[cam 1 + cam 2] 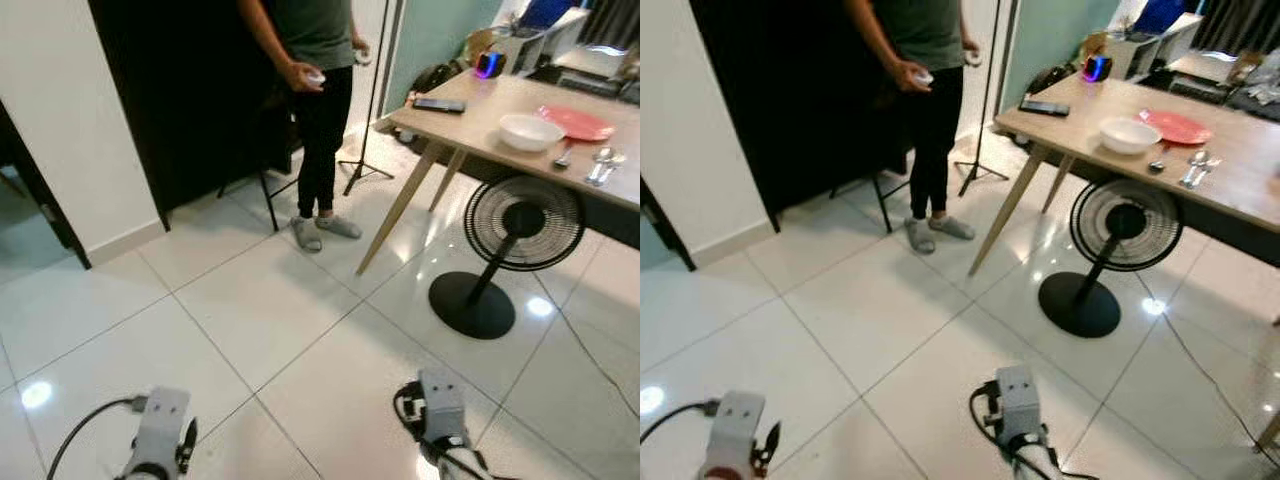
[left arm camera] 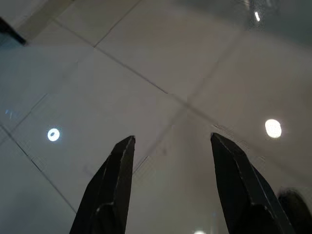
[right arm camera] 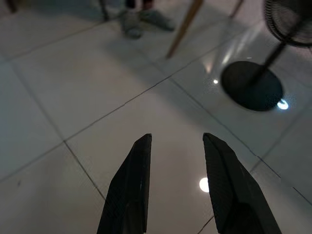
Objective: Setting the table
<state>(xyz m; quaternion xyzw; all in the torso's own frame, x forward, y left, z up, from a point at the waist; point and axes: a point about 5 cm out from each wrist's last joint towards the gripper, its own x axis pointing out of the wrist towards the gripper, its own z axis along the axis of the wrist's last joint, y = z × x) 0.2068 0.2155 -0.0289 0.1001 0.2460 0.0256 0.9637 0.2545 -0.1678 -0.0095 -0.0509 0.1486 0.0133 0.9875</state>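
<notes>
The left arm is showing as a silver, boxy wrist block at 7 o'clock, with a black cable looping off its side. The right arm at 5 o'clock is showing the same silver block, wrapped in black cabling. Each is carrying two long, black, tapering fingers with flat inner faces.

Both eye views look forward and down from the head, across the tiled floor toward the far table and standing fan (a shared stereo scene). Each wrist view hangs high above that floor; the right one catches the fan's base too.
</notes>
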